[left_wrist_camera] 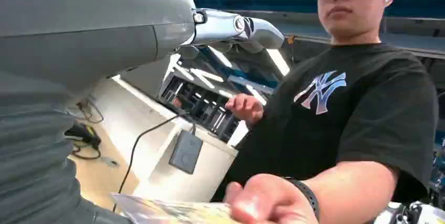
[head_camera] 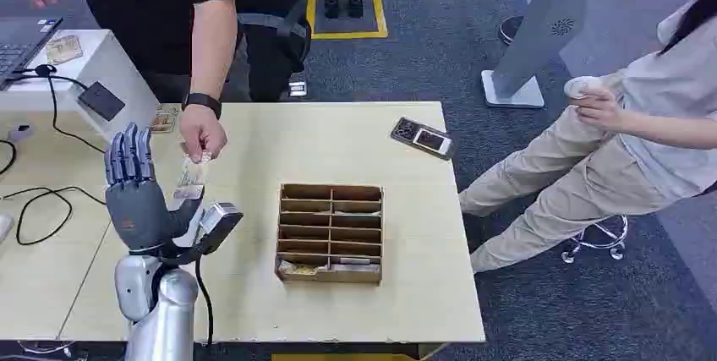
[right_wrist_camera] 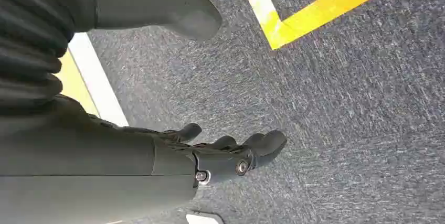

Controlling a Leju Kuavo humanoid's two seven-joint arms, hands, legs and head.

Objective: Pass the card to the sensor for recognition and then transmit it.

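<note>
One card (head_camera: 191, 177) hangs from a person's hand (head_camera: 201, 133) toward the robot's spread, empty left hand (head_camera: 135, 194) for handover, right hand (right_wrist_camera: 220, 153) hanging loosely open.

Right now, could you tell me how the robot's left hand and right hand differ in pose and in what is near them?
The left robot hand is raised over the table, fingers upright and spread; the right robot hand hangs low over grey carpet, fingers open and extended. A person's hand holds a card right beside the left robot hand's thumb; nothing is near the right robot hand. Neither plainly holds anything, though I cannot tell whether the left thumb touches the card.
</note>
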